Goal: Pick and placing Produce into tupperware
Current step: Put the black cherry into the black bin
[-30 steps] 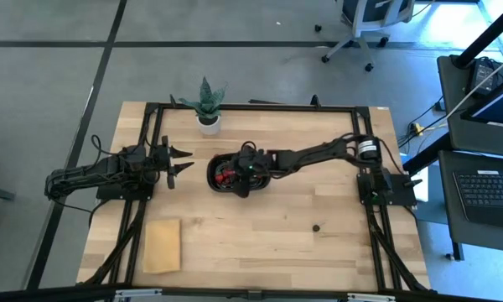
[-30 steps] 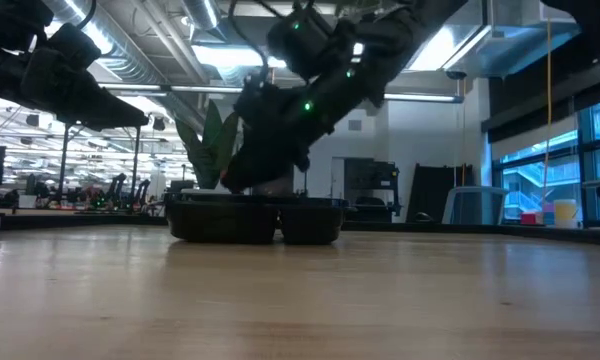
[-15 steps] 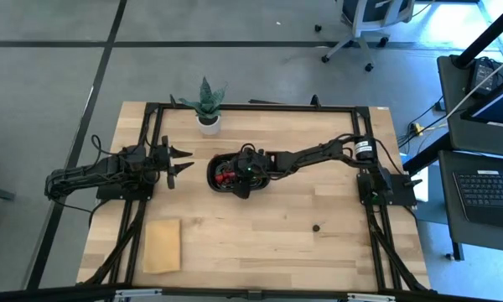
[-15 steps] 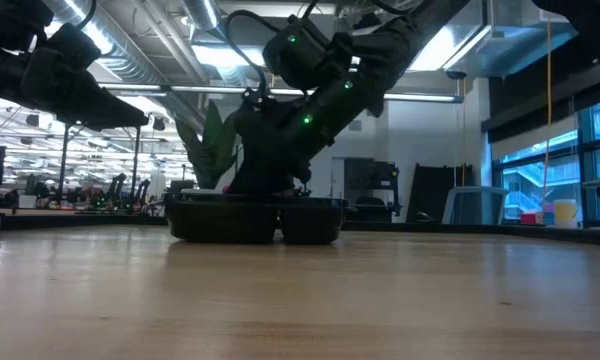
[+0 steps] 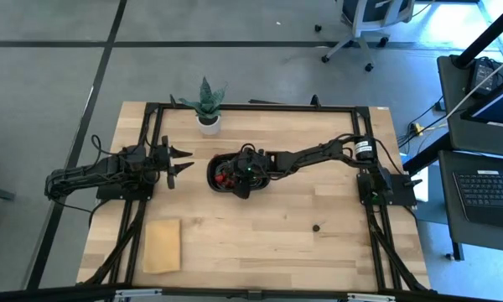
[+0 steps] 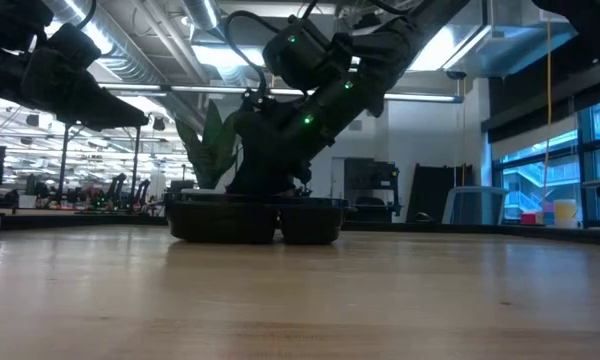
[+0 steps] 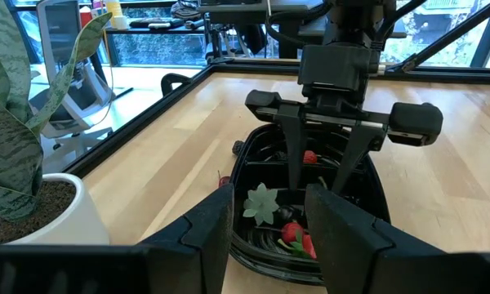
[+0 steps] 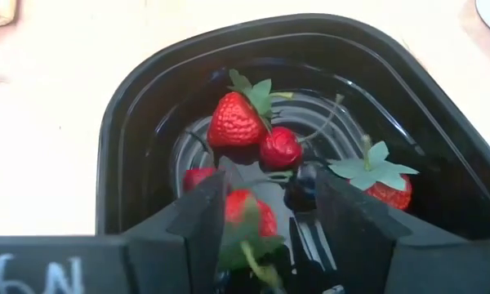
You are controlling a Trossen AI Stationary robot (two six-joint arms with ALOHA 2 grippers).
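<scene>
The black two-compartment tupperware [image 5: 213, 171] sits mid-table, also in the low view [image 6: 255, 222]. Its left compartment holds the produce [image 8: 233, 122]: strawberries, a round red berry [image 8: 279, 149], a dark berry and green leafy caps. My right gripper [image 8: 265, 229] reaches down into that compartment, open. Its fingers stand on either side of a strawberry [image 8: 247, 216] lying there. The left wrist view shows it head-on [image 7: 318, 186], fingers spread inside the tray [image 7: 241, 175]. My left gripper [image 5: 174, 162] hovers open to the left of the tray, pointing at it.
A potted plant [image 5: 206, 105] stands at the far edge behind the tray, close by my left gripper [image 7: 269, 237]. A flat tan block [image 5: 162, 245] lies at the near left. A small dark object [image 5: 316, 226] lies on the bare wood at the near right.
My right gripper moved down, tipping steeper into the tray's left compartment, then held still for the last half second. The tray has not moved.
</scene>
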